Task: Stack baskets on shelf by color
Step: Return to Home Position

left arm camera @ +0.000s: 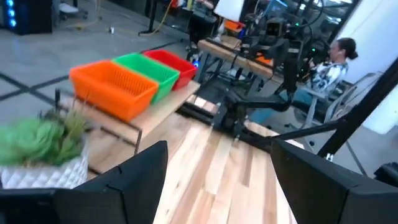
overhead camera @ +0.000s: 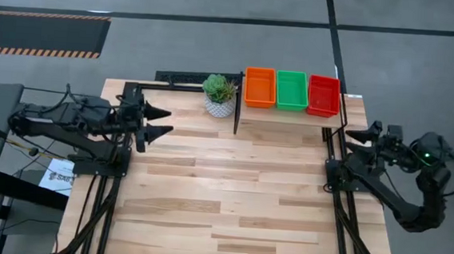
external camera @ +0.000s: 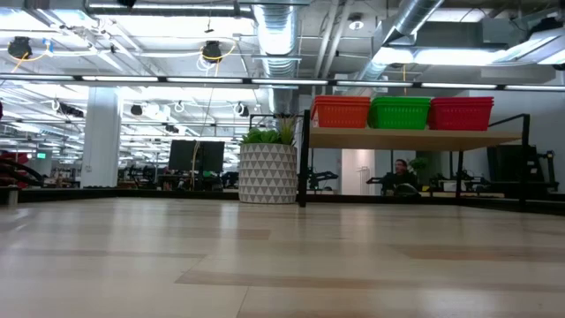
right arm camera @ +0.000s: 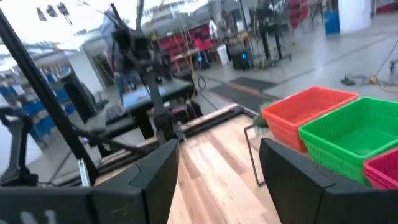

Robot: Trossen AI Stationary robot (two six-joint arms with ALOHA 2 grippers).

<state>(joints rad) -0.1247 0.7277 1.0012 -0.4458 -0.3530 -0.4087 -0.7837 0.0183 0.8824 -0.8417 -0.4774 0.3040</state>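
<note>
The sorting looks finished: all baskets in view sit on the shelf (overhead camera: 292, 115) at the desk's (overhead camera: 230, 199) far edge. The orange baskets (overhead camera: 260, 87), green baskets (overhead camera: 291, 90) and red baskets (overhead camera: 323, 94) line up along it, mouths up, long sides running front to back. The left claw (overhead camera: 166, 120) and right claw (right arm camera: 217, 149) hang wide and empty at the desk's sides.

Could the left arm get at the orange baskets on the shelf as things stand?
Probably yes: the left gripper, left of the potted plant, is open and empty; only that plant stands near its line to the orange baskets on the shelf.
</note>
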